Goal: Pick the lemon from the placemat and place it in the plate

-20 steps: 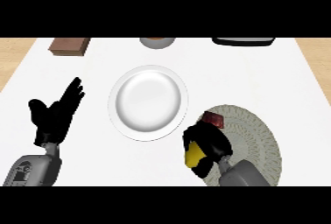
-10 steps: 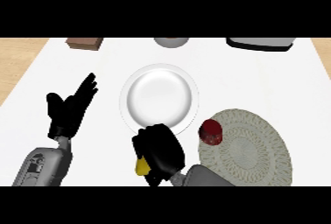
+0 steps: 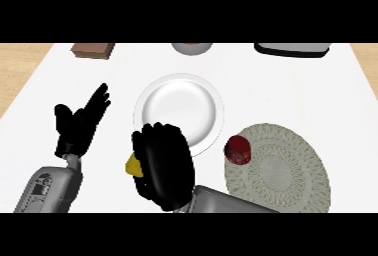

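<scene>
- A white counter (image 3: 310, 95) is filling the view, with a strip of wooden surface showing along its left edge.
- A white plate (image 3: 181, 107) is sitting mid-counter; a round woven placemat (image 3: 284, 170) is lying to its lower right, carrying a dark red object (image 3: 239, 148) on its left rim.
- A brown block (image 3: 93, 50), a grey bowl (image 3: 193, 48) and a dark appliance (image 3: 291, 49) are lining the far edge.
- The right hand (image 3: 164, 165) is curling round the lemon (image 3: 133, 166), just below the plate's near rim and overlapping it.
- The left hand (image 3: 80, 122) is resting open at left, fingers up.
</scene>
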Action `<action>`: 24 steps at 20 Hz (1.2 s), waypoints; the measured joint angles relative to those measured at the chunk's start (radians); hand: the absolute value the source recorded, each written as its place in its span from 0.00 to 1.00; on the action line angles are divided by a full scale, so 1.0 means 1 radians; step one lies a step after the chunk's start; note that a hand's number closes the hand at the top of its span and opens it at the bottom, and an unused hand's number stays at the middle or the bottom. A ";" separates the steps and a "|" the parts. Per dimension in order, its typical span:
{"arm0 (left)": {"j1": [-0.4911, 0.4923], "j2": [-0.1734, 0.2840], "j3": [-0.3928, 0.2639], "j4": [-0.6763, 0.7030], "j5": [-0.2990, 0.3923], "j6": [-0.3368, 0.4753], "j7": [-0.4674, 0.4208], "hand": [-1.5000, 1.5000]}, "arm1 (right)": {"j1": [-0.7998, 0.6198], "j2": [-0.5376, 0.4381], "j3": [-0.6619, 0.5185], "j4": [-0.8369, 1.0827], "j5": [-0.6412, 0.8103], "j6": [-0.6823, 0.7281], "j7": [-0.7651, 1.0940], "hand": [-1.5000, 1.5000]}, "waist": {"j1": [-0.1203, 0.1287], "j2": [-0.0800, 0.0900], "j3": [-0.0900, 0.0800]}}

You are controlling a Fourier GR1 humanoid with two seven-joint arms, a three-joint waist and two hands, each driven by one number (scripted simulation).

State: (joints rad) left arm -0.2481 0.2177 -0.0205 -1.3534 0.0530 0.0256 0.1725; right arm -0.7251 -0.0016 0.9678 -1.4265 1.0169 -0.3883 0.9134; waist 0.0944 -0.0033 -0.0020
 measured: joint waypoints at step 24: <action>0.031 0.010 0.039 -0.025 0.004 -0.002 -0.011 0.50 | -0.204 0.000 -0.078 0.518 -0.369 -0.281 -0.013 0.00 | -0.038 0.017 0.002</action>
State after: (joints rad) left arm -0.2170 0.2282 0.0184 -1.3787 0.0570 0.0238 0.1612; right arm -0.9290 -0.0011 0.8895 -0.9084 0.6484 -0.6693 0.9007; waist 0.0567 0.0136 0.0000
